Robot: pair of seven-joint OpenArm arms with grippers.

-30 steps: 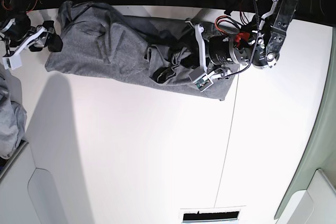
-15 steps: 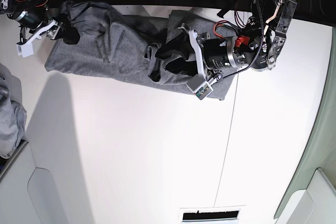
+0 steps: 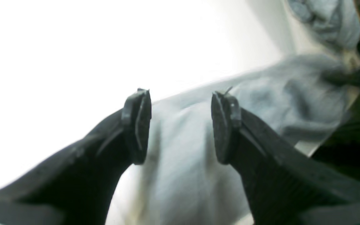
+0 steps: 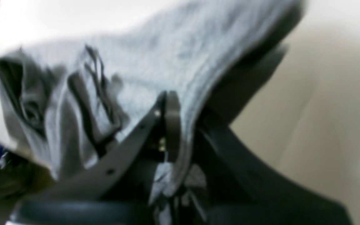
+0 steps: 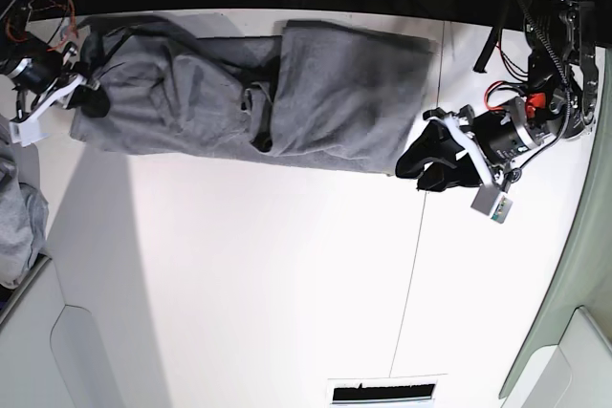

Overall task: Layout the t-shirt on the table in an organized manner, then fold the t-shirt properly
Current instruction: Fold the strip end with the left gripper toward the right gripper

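Note:
The grey t-shirt (image 5: 287, 93) lies stretched out along the far side of the white table (image 5: 249, 274), with a bunched fold near its middle. My right gripper (image 5: 84, 97) is at the shirt's left end, shut on its edge. In the right wrist view the gripper (image 4: 180, 137) has the cloth (image 4: 167, 56) pinched between its fingers. My left gripper (image 5: 418, 167) stands open at the shirt's right edge. In the left wrist view its fingers (image 3: 136, 125) are spread, and the shirt (image 3: 261, 93) lies beyond the gap (image 3: 180, 125), not pinched.
A paler bluish-grey cloth bundle (image 5: 19, 207) lies at the table's left edge, seen also in the left wrist view (image 3: 323, 18). A thin dark seam (image 5: 411, 274) runs down the table. A vent slot (image 5: 387, 392) sits at the near edge.
My left gripper has moved right, off the shirt's edge. The shirt now lies flatter and wider. My right gripper has shut on the left end.

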